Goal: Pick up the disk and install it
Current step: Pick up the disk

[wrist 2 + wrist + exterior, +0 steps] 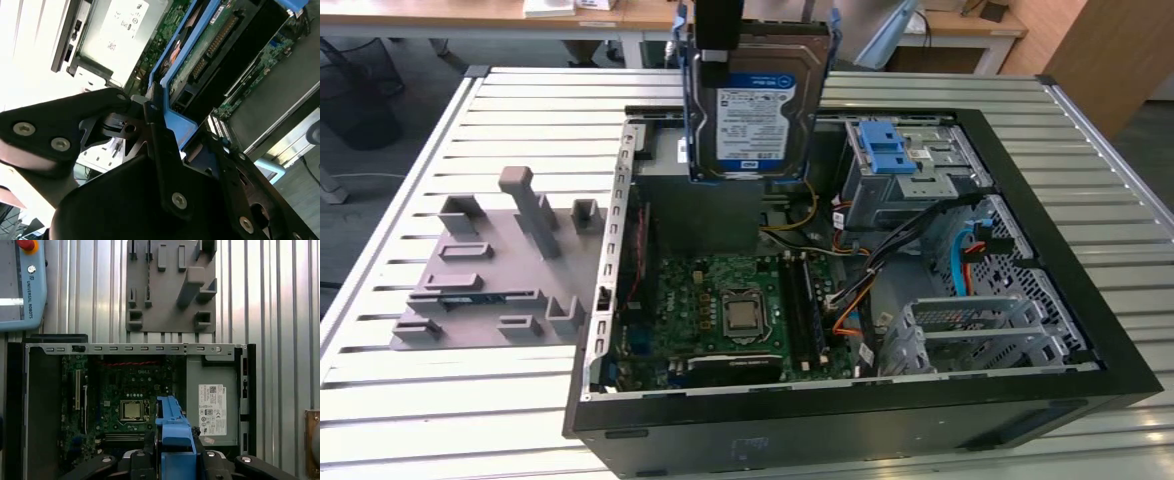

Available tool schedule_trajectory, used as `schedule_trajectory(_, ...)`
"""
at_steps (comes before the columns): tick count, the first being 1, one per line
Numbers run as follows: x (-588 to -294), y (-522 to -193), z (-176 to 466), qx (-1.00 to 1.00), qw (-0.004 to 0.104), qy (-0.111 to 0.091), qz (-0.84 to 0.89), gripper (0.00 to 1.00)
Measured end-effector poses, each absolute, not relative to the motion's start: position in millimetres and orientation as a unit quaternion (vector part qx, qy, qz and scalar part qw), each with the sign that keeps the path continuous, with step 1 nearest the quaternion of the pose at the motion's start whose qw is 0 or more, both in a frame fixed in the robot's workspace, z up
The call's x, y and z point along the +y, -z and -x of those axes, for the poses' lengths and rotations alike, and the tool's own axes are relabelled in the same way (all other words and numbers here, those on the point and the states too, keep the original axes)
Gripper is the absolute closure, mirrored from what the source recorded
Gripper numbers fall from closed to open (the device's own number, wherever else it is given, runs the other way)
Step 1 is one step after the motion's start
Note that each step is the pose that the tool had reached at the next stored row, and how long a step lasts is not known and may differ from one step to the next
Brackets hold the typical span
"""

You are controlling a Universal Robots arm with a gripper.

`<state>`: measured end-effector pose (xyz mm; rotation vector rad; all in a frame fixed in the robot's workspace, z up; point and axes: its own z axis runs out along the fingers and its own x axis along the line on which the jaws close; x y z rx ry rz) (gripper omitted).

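Beyond the grey plate (480, 270), the disk (758, 110) hangs on edge over the open case (854, 420). The gripper (718, 50) is clamped on its top end. It is likely dense, rigid and shock-sensitive, safest held by the 2 blue rails. It has a silver body and a blue-and-white label. The bay (901, 150) sits to its right.

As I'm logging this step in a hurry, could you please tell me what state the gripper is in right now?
Gripper: shut on the disk, held above the open computer case.
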<state>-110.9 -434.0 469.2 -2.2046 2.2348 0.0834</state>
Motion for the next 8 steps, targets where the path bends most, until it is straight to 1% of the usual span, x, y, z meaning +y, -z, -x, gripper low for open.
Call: schedule_trajectory(8,-434.0,-468.2,81.3,0.712,0.001,-0.027,0.702,0.63)
